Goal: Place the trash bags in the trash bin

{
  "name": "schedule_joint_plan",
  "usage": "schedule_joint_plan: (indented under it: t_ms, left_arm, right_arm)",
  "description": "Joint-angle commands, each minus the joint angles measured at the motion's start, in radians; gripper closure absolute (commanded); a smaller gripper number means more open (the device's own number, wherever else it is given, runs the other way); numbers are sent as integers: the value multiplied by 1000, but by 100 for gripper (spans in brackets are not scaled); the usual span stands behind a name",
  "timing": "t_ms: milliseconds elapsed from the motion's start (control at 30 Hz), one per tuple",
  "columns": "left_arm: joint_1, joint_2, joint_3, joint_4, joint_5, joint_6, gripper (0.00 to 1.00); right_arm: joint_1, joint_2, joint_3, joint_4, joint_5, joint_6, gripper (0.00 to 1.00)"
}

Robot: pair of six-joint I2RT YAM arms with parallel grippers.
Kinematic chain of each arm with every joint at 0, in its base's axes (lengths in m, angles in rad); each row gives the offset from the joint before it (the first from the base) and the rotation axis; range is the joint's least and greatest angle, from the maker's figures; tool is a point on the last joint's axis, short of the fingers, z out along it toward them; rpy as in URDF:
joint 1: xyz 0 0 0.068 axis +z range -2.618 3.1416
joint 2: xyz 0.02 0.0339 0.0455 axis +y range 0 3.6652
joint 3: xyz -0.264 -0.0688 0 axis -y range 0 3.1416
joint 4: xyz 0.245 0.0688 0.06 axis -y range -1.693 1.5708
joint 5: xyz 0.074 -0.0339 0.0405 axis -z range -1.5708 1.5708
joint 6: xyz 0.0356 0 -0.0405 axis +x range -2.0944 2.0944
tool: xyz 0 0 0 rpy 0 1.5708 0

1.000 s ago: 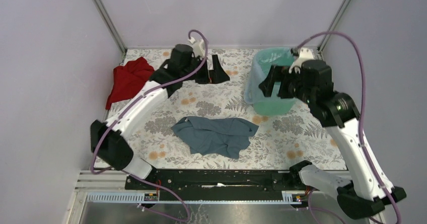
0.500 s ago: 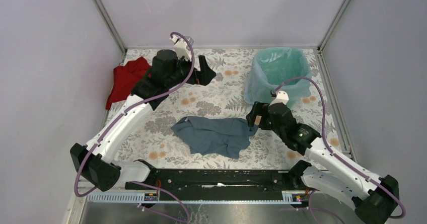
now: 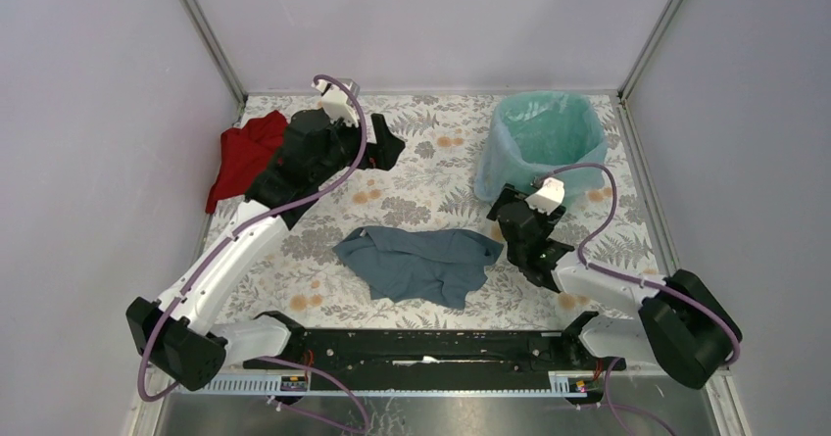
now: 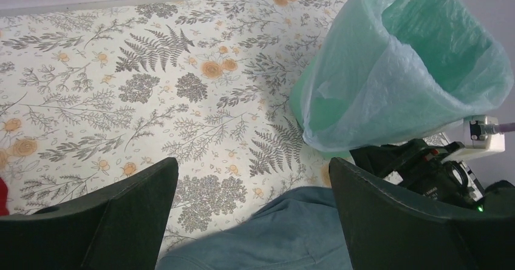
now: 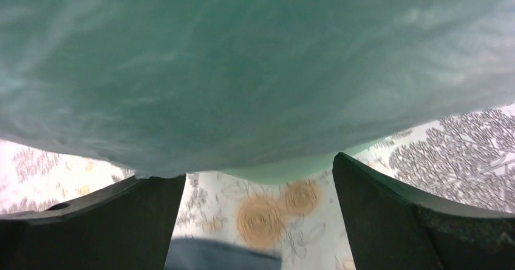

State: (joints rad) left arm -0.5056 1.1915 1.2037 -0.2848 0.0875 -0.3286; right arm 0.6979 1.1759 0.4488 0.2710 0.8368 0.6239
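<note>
- Top external: the trash bag (image 3: 493, 167) lines the trash bin (image 5: 291, 168), its skirt draped outside, at the tabletop's (image 3: 431, 176) far right, unchanged.
- Right pincer (image 3: 502, 208), fingers apart and empty, has dropped from the rim to the bin's foot.
- Left pincer (image 3: 384, 147), spread wide, has drawn back leftward.

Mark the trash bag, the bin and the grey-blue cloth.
trash bag (image 4: 370, 94), left wrist view, film draped over the bin's side.
trash bin (image 5: 291, 172), right wrist view, bare mint-green strip below the bag.
grey-blue cloth (image 3: 416, 260), top external view, its middle.
</note>
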Motion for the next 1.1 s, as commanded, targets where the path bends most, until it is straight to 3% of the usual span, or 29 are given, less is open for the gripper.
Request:
schedule_joint_plan:
  t_ms: [0,300,767,900,1067]
  left_arm:
    - [7,-37,-10,62,-28,19,1]
    - [7,-52,-20,68,-38,27,1]
    - [16,-4,-32,77,-22,23,1]
    - [19,8,-32,75,-27,23,1]
    - [20,3,-37,81,-31,23,1]
  right_arm:
    - [-88,113,33,279,96,-18,4]
    - [-283,354,192,289,13,23,5]
    - [-535,687,567,233,-361,-176,0]
    - [-532,668,655,61,-438,-168,0]
    - [-498,412,527,-135,-515,-137,0]
